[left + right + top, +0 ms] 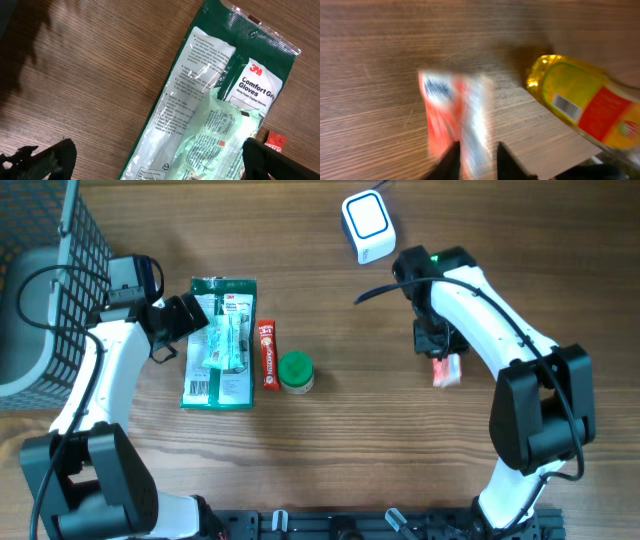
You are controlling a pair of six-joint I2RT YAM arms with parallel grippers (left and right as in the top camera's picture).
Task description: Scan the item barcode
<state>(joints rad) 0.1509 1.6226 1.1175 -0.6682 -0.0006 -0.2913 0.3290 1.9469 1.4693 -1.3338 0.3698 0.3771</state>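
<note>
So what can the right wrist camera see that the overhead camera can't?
Only the right wrist camera shows a yellow bottle with a barcode on its label. I can't find it from overhead. Of the two, only the overhead camera shows the white box, the gloves pack, the red tube, the green-lidded jar and the basket. Both show the red-and-white packet, blurry up close, in my right gripper.

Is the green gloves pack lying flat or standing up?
Lying flat: the gloves pack rests face-up, its printed side spread on the table.
</note>
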